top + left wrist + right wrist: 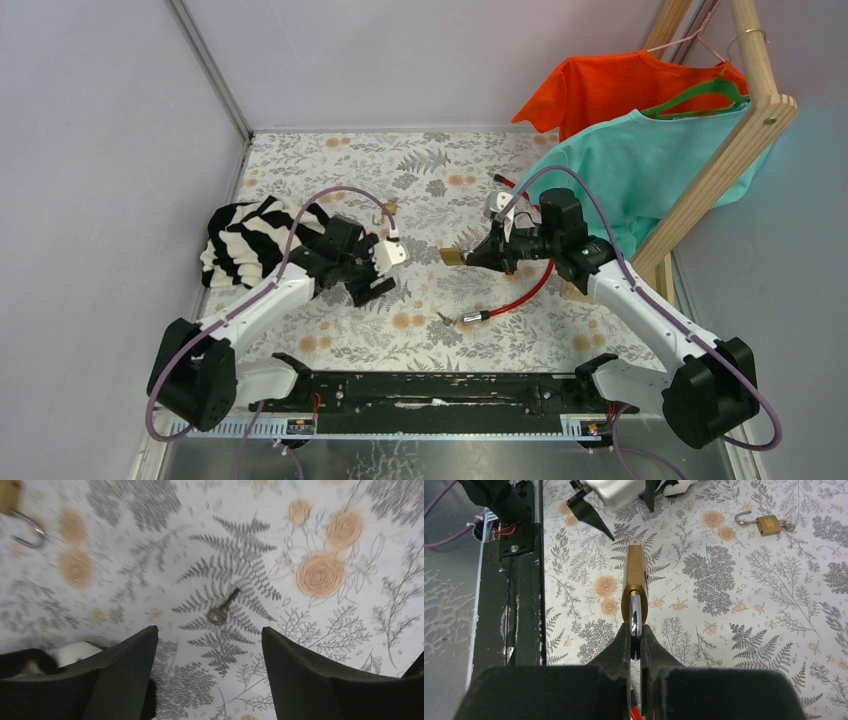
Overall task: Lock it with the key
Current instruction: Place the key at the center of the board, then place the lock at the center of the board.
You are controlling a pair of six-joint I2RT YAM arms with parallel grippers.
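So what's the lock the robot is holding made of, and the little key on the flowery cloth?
The padlock looks like brass: its body is yellow-gold with a dull sheen. Its shackle looks like polished steel, silvery and shiny. The key seems to be a greyish metal, though that view is blurred.

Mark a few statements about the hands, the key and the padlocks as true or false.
1. The right hand grips a brass padlock by its shackle. True.
2. The left hand is shut on the key. False: it is open, and the key lies loose on the tablecloth below it.
3. A second padlock lies on the tablecloth with its shackle open. True.
4. The striped garment hangs on the wooden rack. False: it lies on the table by the left arm.
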